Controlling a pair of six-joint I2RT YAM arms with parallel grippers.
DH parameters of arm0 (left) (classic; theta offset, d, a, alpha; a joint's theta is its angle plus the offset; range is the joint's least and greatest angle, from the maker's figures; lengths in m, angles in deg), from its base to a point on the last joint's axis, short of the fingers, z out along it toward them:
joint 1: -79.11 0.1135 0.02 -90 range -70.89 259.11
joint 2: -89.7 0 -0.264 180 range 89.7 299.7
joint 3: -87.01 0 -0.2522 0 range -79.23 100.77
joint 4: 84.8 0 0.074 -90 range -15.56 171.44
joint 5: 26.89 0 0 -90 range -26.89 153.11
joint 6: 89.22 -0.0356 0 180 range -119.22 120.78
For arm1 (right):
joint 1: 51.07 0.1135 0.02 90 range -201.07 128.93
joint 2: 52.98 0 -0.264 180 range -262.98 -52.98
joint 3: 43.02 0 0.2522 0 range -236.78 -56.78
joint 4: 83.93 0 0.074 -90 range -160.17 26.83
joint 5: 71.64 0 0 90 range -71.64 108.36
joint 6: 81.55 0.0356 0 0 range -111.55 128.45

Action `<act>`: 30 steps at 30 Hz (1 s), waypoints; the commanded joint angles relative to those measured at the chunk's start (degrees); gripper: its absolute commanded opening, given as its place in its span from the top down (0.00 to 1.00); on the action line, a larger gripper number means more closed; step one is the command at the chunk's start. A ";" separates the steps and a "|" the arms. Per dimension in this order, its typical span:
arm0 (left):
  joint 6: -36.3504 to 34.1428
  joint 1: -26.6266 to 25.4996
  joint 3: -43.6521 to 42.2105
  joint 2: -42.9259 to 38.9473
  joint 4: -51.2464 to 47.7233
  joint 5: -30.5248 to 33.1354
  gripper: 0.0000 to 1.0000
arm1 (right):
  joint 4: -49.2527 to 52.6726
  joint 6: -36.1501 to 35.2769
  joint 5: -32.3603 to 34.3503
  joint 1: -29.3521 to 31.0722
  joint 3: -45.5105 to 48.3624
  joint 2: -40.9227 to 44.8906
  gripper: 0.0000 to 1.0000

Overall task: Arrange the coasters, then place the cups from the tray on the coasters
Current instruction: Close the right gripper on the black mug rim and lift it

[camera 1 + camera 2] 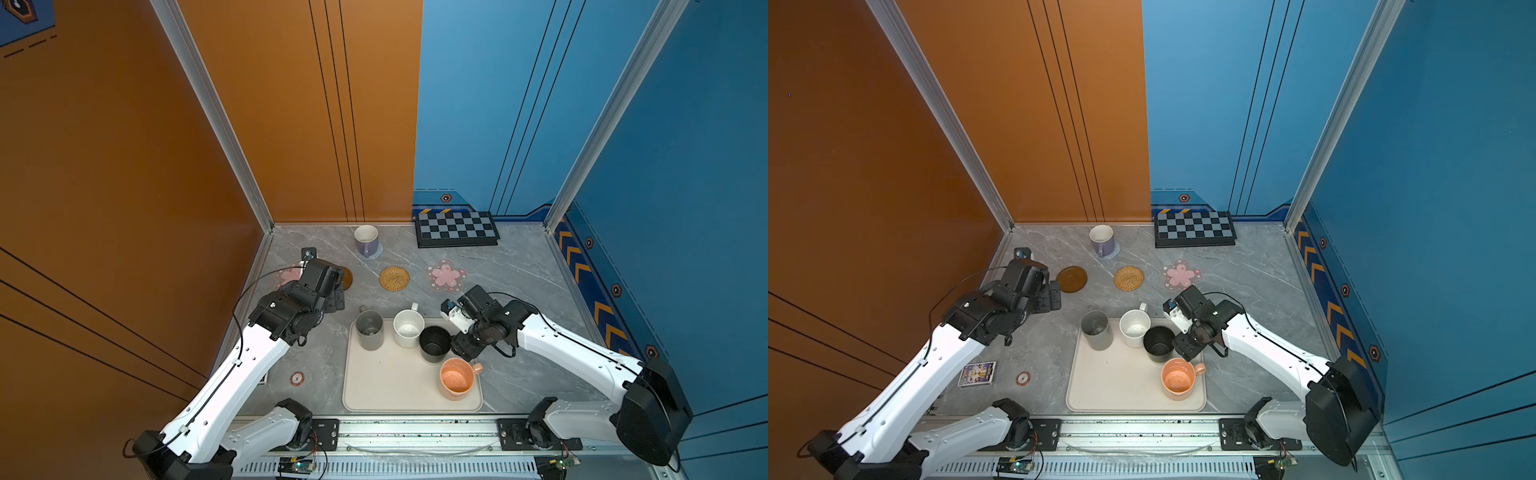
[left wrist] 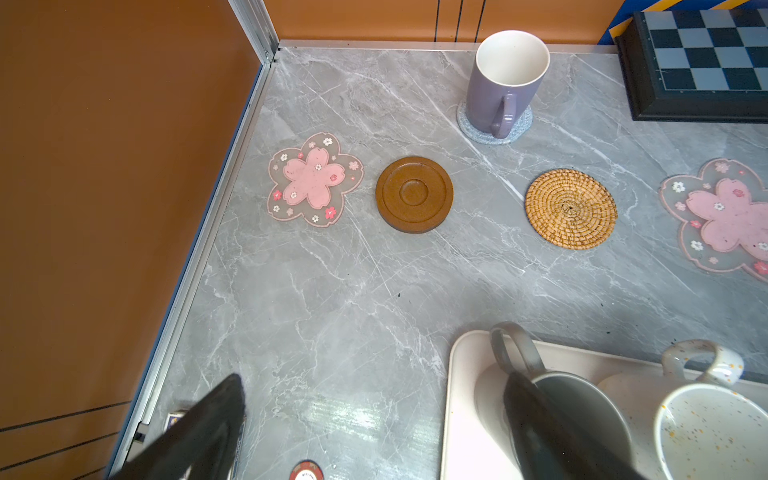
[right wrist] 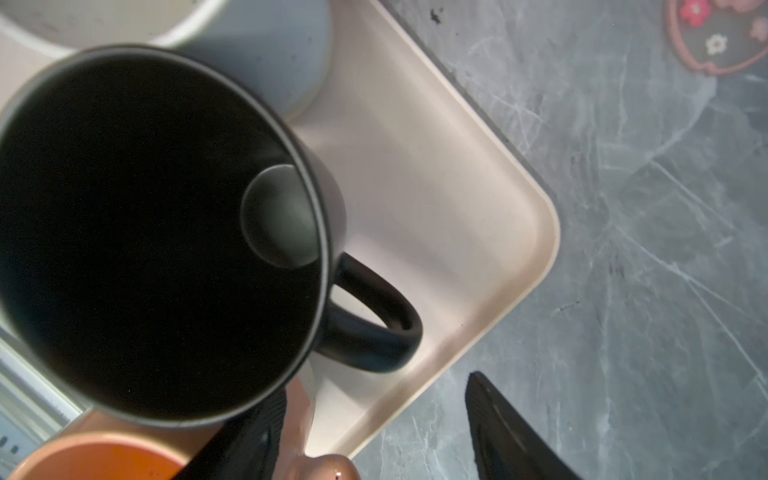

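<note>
Right pincer point(image 3: 378, 386) half-open, empty, by handle of black mug point(image 3: 145, 228) on tray point(image 3: 457, 187), left pincer point(image 2: 376, 376) wide open, empty

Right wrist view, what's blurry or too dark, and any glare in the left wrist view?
Right wrist view: the black mug is mostly featureless dark inside, the white mug soft at the edge. Left wrist view: a glare patch on the table, the near fingers blurred.

A small red-and-white round chip point(image 1: 1022, 378) on the desk point(image 1: 1050, 353) bears one character in its white centre, a 5 or a dollar sign; its rim lettering is too blurred to read. The picture card box point(image 1: 977, 373) near it carries print too small to make out. Orange chevrons point(image 1: 1343, 332) line the blue wall point(image 1: 1433, 208).
</note>
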State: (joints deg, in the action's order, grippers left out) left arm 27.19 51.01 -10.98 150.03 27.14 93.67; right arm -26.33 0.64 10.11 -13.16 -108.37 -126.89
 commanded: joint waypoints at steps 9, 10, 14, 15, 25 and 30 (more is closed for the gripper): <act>1.26 -0.48 -0.57 -2.46 -3.15 -0.93 0.02 | -7.75 -12.10 -14.34 -4.30 2.41 2.42 0.32; 1.46 -0.53 -0.62 -2.66 -3.27 -1.01 0.02 | -7.80 -12.71 -14.34 -4.34 2.92 2.32 0.32; 2.33 -0.51 -0.70 -3.19 -3.45 -1.21 0.02 | -7.80 -15.12 -14.16 -4.49 4.29 2.01 0.33; 2.60 -0.55 -0.70 -3.24 -3.47 -1.37 0.02 | -7.89 -15.66 -14.16 -4.72 4.33 1.69 0.33; 4.29 -0.82 -0.44 -3.37 -3.98 -2.86 0.02 | -11.32 -18.77 -13.52 -4.53 3.44 -3.63 0.34; 5.15 -0.99 -0.74 -4.00 -4.48 -2.88 0.02 | -12.11 -19.54 -13.86 -4.47 3.26 -3.70 0.34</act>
State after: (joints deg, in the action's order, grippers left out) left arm 30.95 50.84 -11.39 147.06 24.41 91.31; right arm -35.93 -17.54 -2.63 -18.04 -104.81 -130.43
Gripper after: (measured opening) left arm 0.979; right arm 0.657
